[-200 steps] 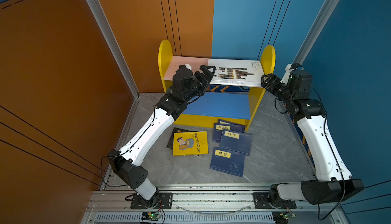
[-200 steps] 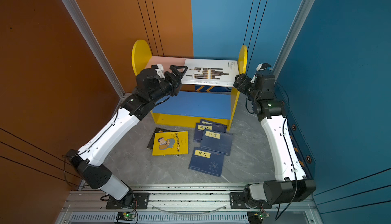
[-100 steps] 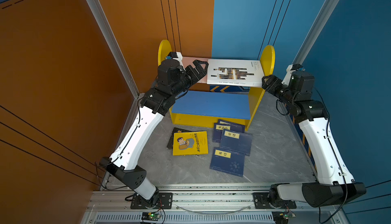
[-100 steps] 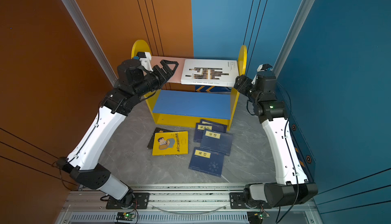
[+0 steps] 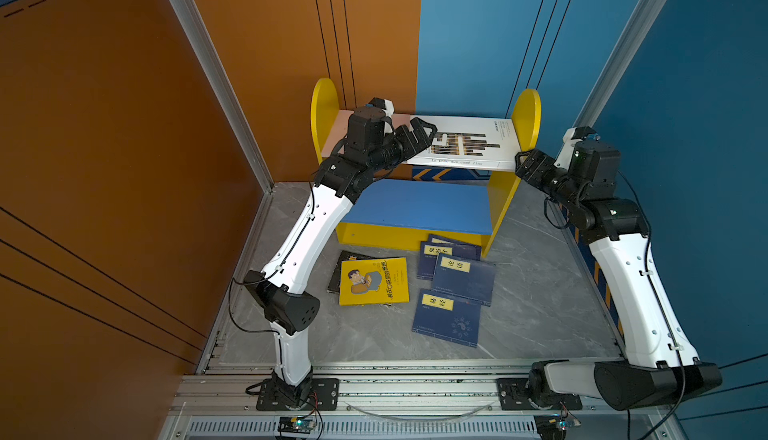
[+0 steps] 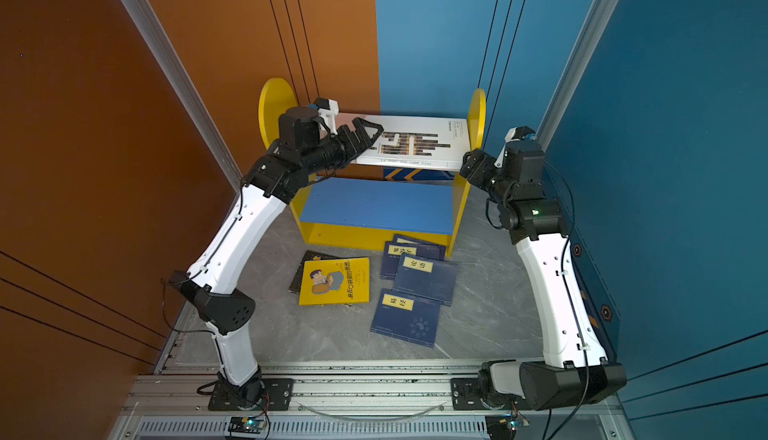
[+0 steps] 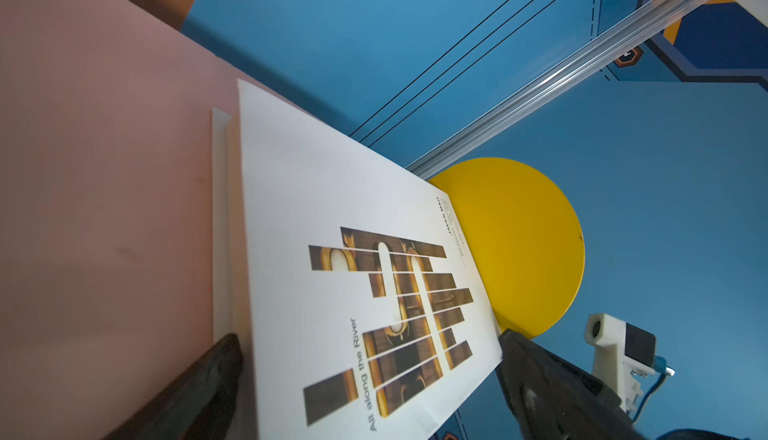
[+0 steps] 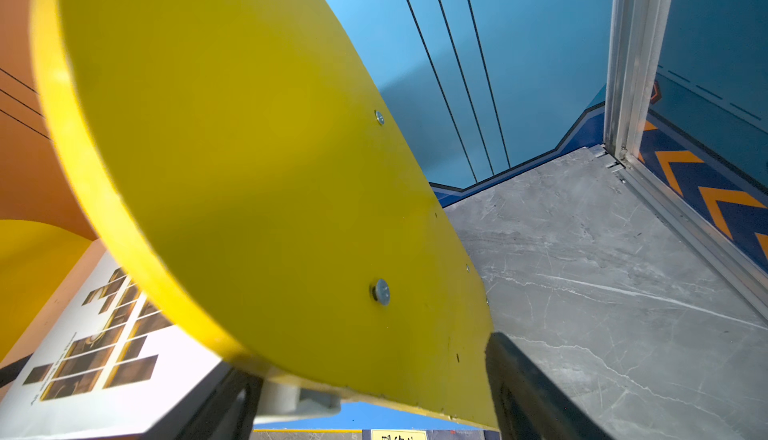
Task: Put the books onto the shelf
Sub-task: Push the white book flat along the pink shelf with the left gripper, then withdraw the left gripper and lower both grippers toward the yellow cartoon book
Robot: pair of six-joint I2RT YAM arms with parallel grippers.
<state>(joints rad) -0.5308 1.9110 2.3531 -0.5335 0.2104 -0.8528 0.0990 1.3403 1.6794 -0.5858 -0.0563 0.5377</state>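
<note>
Left tool (image 5: pixel 422 135) wide over edge of white book (image 5: pixel 461 127), right tool (image 5: pixel 521 164) wide astride shelf (image 5: pixel 526 114) side panel

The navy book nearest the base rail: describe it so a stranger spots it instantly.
Find the yellow-sided shelf at the back wall, then drop to the grey floor before it. There, the navy book lying farthest from the shelf is it; unlike the other navy books, it shows a pale emblem below its yellow label.

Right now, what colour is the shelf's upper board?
Upper board: pink, clearest in the left wrist view.
</note>
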